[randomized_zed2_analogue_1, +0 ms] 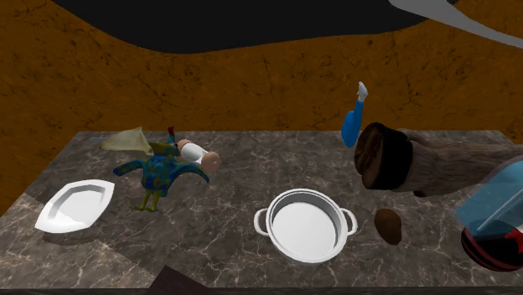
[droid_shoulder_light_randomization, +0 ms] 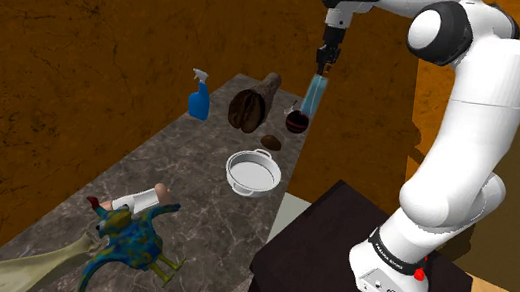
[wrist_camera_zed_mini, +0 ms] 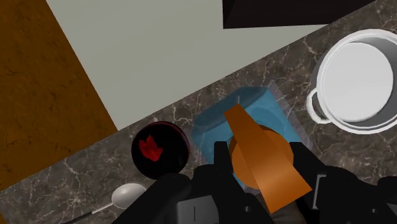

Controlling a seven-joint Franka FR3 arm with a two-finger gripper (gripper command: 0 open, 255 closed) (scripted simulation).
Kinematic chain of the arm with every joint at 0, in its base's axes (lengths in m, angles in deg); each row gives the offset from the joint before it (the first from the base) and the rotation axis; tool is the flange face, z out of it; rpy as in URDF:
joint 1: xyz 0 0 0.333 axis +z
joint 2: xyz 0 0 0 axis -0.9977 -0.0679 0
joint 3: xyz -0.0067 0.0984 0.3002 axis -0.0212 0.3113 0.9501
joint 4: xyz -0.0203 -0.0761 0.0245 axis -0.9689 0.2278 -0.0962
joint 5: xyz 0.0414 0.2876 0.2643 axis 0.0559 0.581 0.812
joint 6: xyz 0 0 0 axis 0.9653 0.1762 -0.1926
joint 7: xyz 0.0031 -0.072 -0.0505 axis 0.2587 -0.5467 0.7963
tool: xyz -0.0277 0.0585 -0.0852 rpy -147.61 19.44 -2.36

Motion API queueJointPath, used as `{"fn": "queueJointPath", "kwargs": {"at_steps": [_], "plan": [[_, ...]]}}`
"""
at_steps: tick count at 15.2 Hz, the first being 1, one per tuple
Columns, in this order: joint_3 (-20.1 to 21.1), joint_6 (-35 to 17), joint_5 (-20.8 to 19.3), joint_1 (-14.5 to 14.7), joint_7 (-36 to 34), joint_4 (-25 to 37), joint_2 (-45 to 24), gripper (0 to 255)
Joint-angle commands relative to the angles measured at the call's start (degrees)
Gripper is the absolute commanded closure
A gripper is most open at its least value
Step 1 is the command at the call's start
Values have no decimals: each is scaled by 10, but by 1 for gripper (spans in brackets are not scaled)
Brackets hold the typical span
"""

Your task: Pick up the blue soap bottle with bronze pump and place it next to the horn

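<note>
Your black 2-finger gripper [droid_shoulder_light_randomization: 326, 59] is clenched on the bronze pump [wrist_camera_zed_mini: 264, 162] of the translucent blue soap bottle [droid_shoulder_light_randomization: 316, 91]. You'll see the bottle hanging beneath it over the grey marble counter [droid_shoulder_light_randomization: 172, 190], just beside a dark round bowl with red inside [wrist_camera_zed_mini: 160, 147], near the large brown horn [droid_shoulder_light_randomization: 253, 104].

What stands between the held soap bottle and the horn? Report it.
Possibly two things: a dark bowl with red inside close by the soap bottle in the hand, and a small brown lump beside the horn.
</note>
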Motion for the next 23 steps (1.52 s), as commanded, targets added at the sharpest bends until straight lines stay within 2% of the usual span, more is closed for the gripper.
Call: {"fn": "queueJointPath", "kwargs": {"at_steps": [1,23], "plan": [[0,-16,0,0,0,-16,0,255],[4,-168,6,1,-1,-131,-38,255]]}}
